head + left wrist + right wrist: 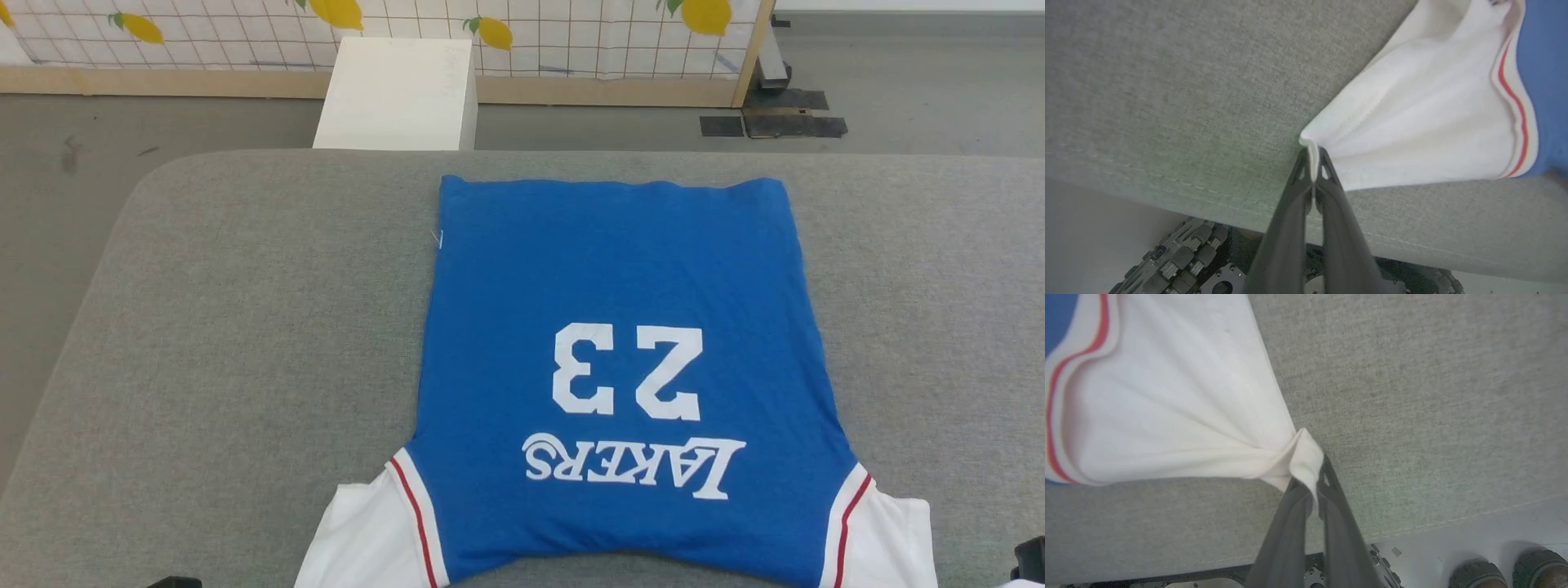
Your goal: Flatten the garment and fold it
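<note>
The garment (620, 269), a royal-blue shirt with white "LAKERS 23" print facing up, lies spread flat on the grey table (245, 327), hem at the far side and white red-striped sleeves nearest me. In the left wrist view my left gripper (1313, 163) is shut on the corner of one white sleeve (1412, 122), which is pulled taut. My right gripper (1316, 477) is shut on the bunched corner of the other white sleeve (1167, 408). Both grips sit close to the table's near edge.
A white box (397, 94) stands on the floor beyond the table, in front of a lemon-print screen (490, 33). Dark patches (775, 122) mark the floor at the far right. My wheeled base (1184, 257) shows under the table's front edge.
</note>
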